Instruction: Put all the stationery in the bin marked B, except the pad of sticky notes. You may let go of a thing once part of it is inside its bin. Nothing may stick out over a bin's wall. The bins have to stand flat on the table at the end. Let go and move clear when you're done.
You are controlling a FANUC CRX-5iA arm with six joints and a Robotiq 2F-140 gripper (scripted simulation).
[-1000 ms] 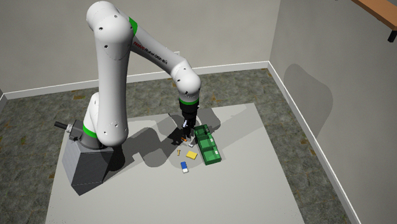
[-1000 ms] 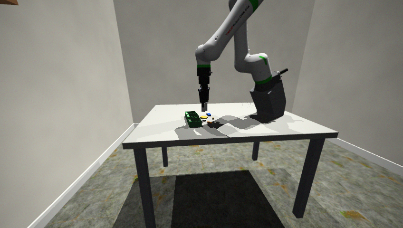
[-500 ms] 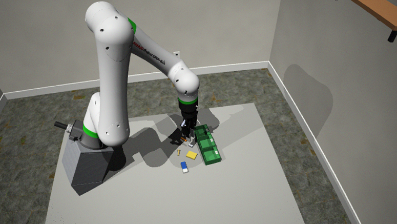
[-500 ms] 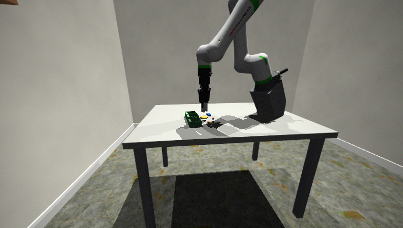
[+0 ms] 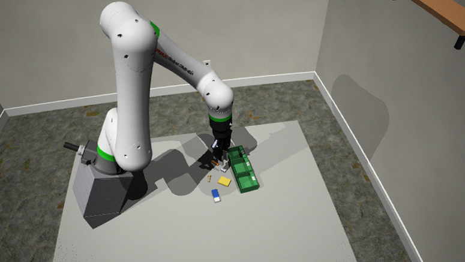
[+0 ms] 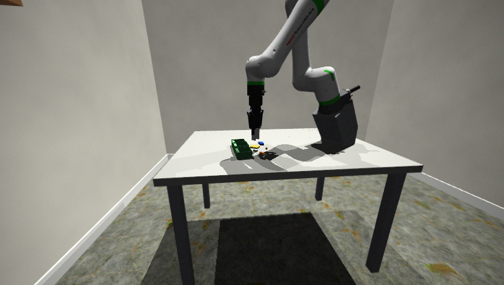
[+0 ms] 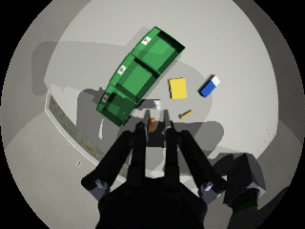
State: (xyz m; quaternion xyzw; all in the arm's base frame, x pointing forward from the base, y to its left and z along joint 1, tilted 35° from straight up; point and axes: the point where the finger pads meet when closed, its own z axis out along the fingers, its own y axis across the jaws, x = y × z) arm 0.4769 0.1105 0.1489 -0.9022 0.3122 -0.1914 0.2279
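Gripper hangs low over the white table, just beside the row of green plastic bins; fingers stand part-open at a narrow gap w/ nothing between them. Directly under the tips lies a slim orange pen-like stick, w/ a small white-grey block just beside it, hard to ID. Judged: stick is light, stiff, smooth & apt to roll, so pinch across its short width near mid-length, jaws square to its long axis. Blue-and-white rectangular eraser lies well apart toward the near table edge: light, a bit rubbery, grippy, take across the narrow sides. Flat yellow square pad of sticky notes sits near the bins & stays out. Small yellow-brown bolt-like piece nearby; prob not stationery. Writing: red "FANUC" on the forearm; the rest of that line and the small white bin tags are too tiny to read.
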